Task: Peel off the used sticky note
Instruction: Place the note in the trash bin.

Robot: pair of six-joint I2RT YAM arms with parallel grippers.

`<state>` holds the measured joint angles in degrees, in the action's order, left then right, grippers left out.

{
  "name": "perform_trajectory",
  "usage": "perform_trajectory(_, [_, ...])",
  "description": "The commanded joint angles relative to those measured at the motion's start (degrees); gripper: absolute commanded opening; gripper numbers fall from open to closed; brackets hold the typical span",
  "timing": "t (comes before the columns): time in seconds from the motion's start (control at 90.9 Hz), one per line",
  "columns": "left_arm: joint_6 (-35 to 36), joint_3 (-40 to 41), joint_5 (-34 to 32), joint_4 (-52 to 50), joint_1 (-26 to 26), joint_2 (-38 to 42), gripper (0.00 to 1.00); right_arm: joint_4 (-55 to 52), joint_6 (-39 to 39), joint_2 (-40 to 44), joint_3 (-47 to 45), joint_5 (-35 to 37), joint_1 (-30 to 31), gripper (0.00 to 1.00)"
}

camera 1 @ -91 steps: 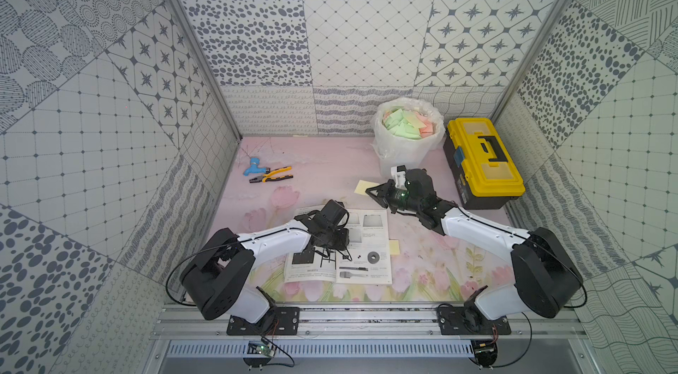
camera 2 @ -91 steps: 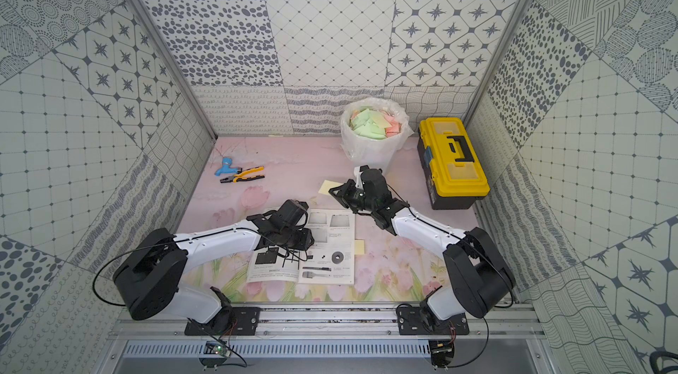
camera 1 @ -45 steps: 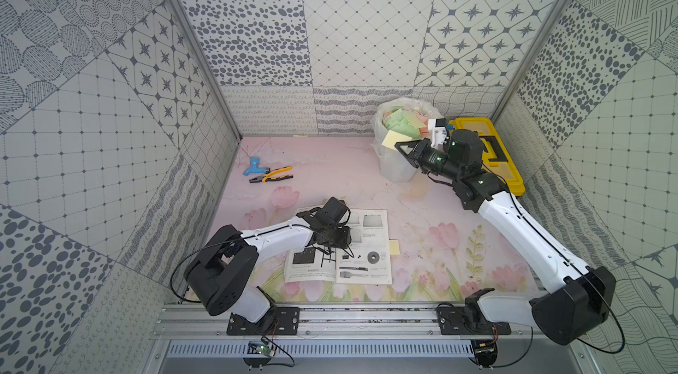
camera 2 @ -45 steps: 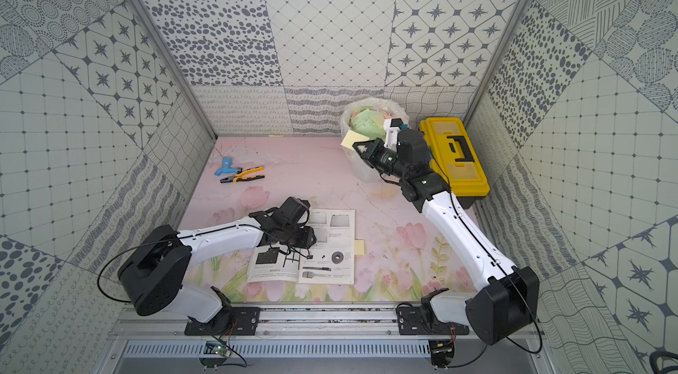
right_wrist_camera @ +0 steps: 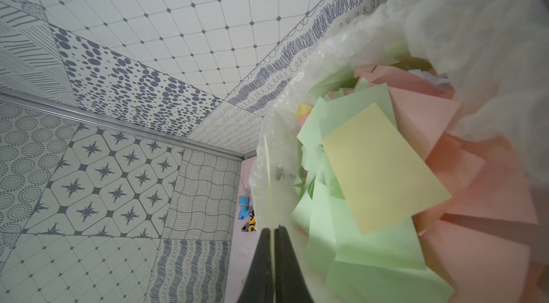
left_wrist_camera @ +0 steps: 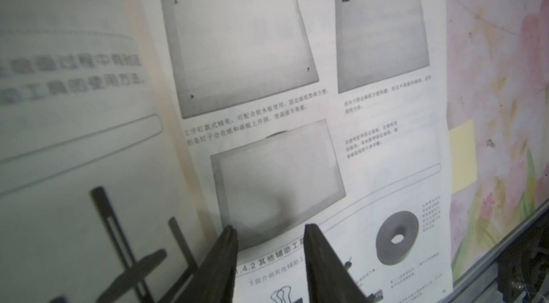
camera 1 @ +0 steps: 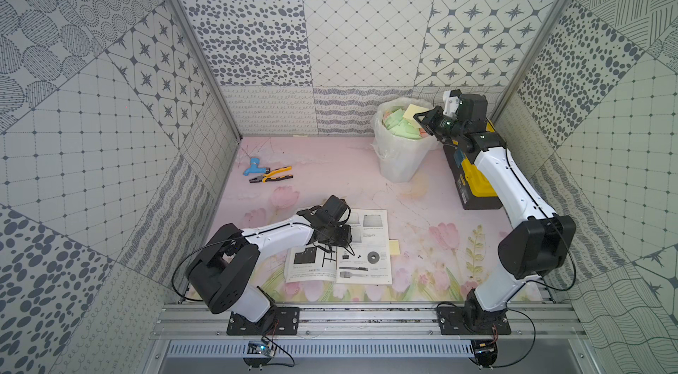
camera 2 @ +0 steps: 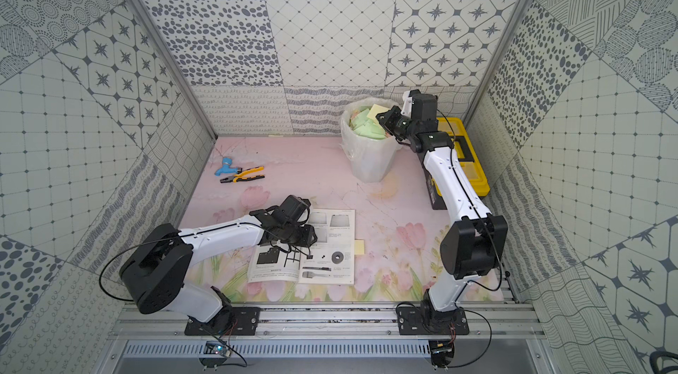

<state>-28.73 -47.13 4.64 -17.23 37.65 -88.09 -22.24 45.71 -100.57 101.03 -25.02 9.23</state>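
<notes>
**Item: pale yellow square paper sticky note [right_wrist_camera: 269,182], seen edge-on, pinched in my right claw [right_wrist_camera: 272,228], whose jaws are closed flat on one margin.**

Handling, as I judge it: featherweight, limp, tacky along one strip, likely to cling to a pad on release; best held by a free corner. It hangs over the white bag-lined waste bin [camera 1: 400,159] near the tabletop's far right corner, with my right arm stretched long and high. My left claw [left_wrist_camera: 270,227], jaws modestly parted and empty, points down at the open printed booklet [left_wrist_camera: 252,48] by the near edge.
</notes>
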Motion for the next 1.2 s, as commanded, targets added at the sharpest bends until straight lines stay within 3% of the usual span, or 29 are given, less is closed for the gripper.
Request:
perform_trajectory(0.0, [1.0, -0.7, 0.9, -1.6, -0.3, 0.2, 0.41, -5.5, -4.6, -3.0, 6.4, 0.1, 0.1, 0.12])
perform_trajectory(0.209, [0.9, -0.2, 1.0, -1.5, -0.3, 0.9, 0.41, -9.4, -7.4, -4.4, 10.8, 2.9, 0.1, 0.47])
perform_trajectory(0.396, [0.9, -0.5, 1.6, -1.5, -0.3, 1.0, 0.41, -12.6, -9.7, -2.4, 12.8, 4.5, 0.1, 0.65])
perform_trajectory(0.583, [0.7, -0.9, 2.4, -1.5, -0.3, 1.9, 0.41, -13.8, -12.5, 2.5, 9.4, 9.4, -0.4, 0.74])
perform_trajectory(0.803, [0.3, -1.3, 3.7, -1.4, -0.3, 2.7, 0.41, -13.5, -14.8, 10.5, 1.4, 10.2, -1.0, 0.77])
perform_trajectory(1.024, [-0.6, -1.5, 6.4, -0.3, -0.3, 3.1, 0.43, -5.1, -12.0, 25.3, -21.1, 5.8, -0.8, 0.77])
perform_trajectory(1.189, [-1.3, -2.2, 8.6, 0.2, -0.3, 3.0, 0.51, -1.5, -10.0, 34.4, -37.4, 3.4, 1.4, 0.76])
